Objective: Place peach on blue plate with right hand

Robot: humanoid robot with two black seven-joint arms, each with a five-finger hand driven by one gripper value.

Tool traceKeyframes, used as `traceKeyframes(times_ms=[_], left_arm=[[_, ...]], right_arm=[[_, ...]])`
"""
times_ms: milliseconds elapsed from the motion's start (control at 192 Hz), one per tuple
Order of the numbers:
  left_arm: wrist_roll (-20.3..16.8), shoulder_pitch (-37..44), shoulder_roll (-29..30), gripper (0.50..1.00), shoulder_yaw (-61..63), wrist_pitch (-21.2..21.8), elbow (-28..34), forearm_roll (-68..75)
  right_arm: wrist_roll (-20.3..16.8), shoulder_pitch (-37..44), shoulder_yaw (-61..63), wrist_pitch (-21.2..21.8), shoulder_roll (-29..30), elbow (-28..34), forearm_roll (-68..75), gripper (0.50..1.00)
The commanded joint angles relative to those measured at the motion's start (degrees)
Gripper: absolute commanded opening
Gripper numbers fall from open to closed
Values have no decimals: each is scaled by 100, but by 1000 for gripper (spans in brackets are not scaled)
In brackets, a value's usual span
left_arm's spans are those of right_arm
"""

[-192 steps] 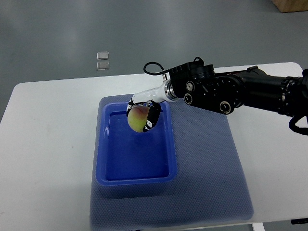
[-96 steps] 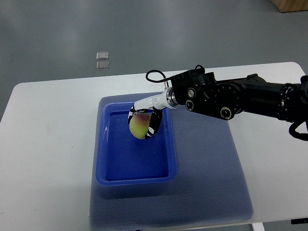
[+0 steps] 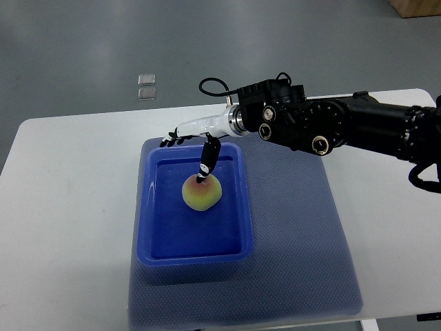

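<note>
Nearest me: one grey mat (image 3: 296, 255) on the white tabletop (image 3: 69, 227). On its left part sits one blue plate (image 3: 148, 207), really a deep tray. One peach (image 3: 201, 194) lies on the tray floor, toward the far end. My right hand (image 3: 196, 141) hangs over the tray's far rim, fingers (image 3: 205, 160) spread apart, gripping nothing; one fingertip reaches down to the peach's top, contact unclear. Judgement: placing looks done, only pulling the hand clear remains. Beyond the tabletop, two small clear squares (image 3: 147, 87) on the floor. Left arm not seen.
</note>
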Motion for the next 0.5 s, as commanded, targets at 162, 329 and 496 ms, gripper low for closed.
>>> traceKeyframes(times_ms=[162, 329, 496], left_arm=[[-4, 0, 0, 1000, 0, 1, -4, 0], [-4, 0, 0, 1000, 9, 1, -48, 9], [5, 0, 0, 1000, 9, 1, -48, 9]], right_arm=[[-1, -442, 1684, -7, 0, -21, 450, 932], [8, -1786, 4064, -200, -492, -214, 1461, 932], [26, -2551, 5683, -420, -422, -416, 2173, 932]])
